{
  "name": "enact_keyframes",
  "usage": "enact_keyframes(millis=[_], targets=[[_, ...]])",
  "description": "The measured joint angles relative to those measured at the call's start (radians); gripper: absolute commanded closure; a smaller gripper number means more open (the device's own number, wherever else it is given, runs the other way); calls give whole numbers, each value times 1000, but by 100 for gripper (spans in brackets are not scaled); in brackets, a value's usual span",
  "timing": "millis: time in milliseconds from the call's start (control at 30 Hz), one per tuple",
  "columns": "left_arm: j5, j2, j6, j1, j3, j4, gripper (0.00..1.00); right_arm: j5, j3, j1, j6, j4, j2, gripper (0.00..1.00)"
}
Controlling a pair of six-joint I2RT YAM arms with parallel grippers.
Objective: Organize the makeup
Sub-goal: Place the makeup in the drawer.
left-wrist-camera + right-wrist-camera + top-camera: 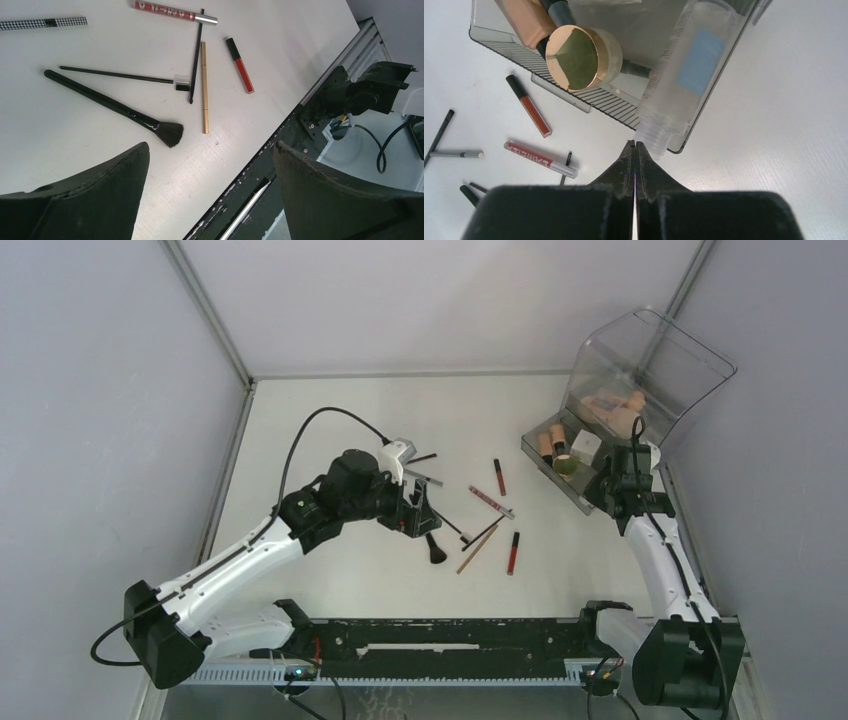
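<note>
White table (pixel 330 420): black brush (pixel 115 106) beyond wide-apart left jaws, untouched.

Brushes (pixel 436 551), pencils (pixel 478 549) and red lip tubes (pixel 513 552) lie scattered on the table (pixel 340 430); tan bottles (pixel 546 444) sit in the organizer (pixel 700 368).

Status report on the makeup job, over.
Left gripper open, empty, over the loose items. Right gripper shut, empty, at the organizer edge. Black brush lies loose, left gripper over it.
</note>
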Motion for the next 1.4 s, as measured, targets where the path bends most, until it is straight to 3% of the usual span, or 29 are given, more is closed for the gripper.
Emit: enact_keyframes(millis=[433,867,1400], targets=[[12,13,-25,0,-33,28,5,30,32,16,-25,10,94,100],[28,23,-31,0,-33,47,5,36,1,44,-23,-69,-142,100],[30,16,-32,0,-43,50,4,84,-14,23,-4,-111,-58,100]])
